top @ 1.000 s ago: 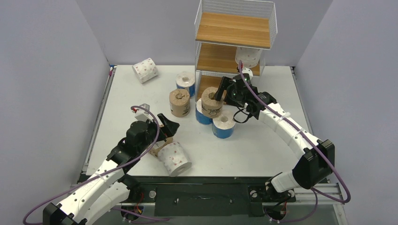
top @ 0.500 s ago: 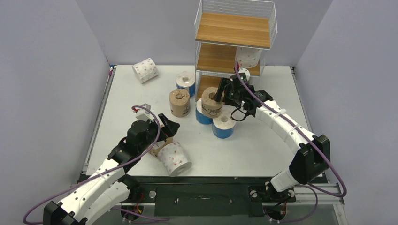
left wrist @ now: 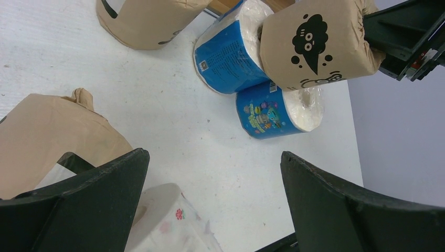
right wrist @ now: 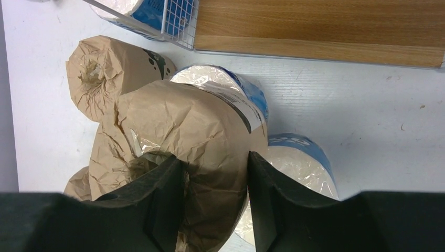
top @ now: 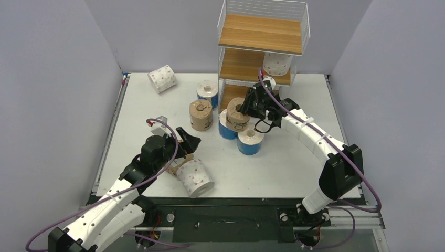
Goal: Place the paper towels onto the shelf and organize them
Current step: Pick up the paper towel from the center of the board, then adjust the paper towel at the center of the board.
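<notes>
The shelf (top: 261,47) stands at the back, with one white pink-dotted roll (top: 276,64) on its middle board. My right gripper (top: 251,102) is shut on a brown kraft roll (top: 237,113), held above two blue rolls (top: 226,130) (top: 250,142). In the right wrist view the gripper (right wrist: 215,202) pinches the roll's wall (right wrist: 189,131), with one finger at the core. My left gripper (top: 189,142) is open and empty over the table (left wrist: 210,199). Beside it lie a white dotted roll (top: 194,177) (left wrist: 168,220) and a brown roll (left wrist: 47,136).
Another brown roll (top: 201,114) stands left of the blue ones. A blue roll (top: 207,93) stands by the shelf's left side. A white dotted roll (top: 161,78) lies at the far left. The shelf's bottom board (right wrist: 315,23) lies just beyond the held roll.
My right arm has shifted slightly left and toward the shelf, and its gripper has closed on the brown roll. The left arm has not moved.
</notes>
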